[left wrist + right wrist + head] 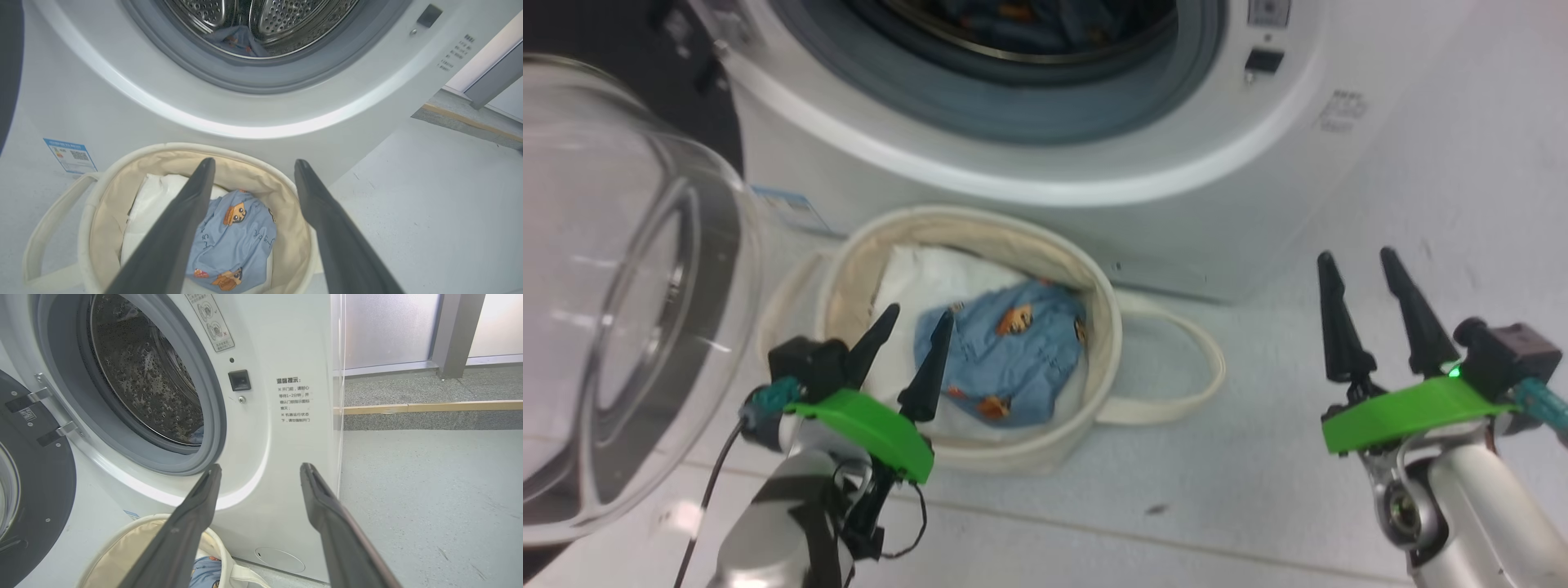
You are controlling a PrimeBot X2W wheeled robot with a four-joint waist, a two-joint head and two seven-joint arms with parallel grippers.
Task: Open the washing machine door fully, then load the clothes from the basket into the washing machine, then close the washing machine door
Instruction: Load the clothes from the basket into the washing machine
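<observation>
The washing machine (1143,180) stands with its door (621,302) swung wide to the left, glass bowl bulging toward me. Blue printed clothes (1045,24) lie inside the drum (286,24). On the floor in front sits the cream basket (980,237) holding one more light blue garment (1005,351) on white padding. My left gripper (920,314) hovers open over the basket's near left rim, empty. In the left wrist view its fingers (192,208) frame the garment (233,241). My right gripper (1356,257) is open and empty, to the right of the basket above the floor.
A basket loop handle (1176,359) lies on the floor to the right, another (49,228) at the left. A blue sticker (70,154) marks the machine's lower left. Pale floor (1258,490) spreads right of the machine, with a raised kerb (429,407) and frosted panels behind.
</observation>
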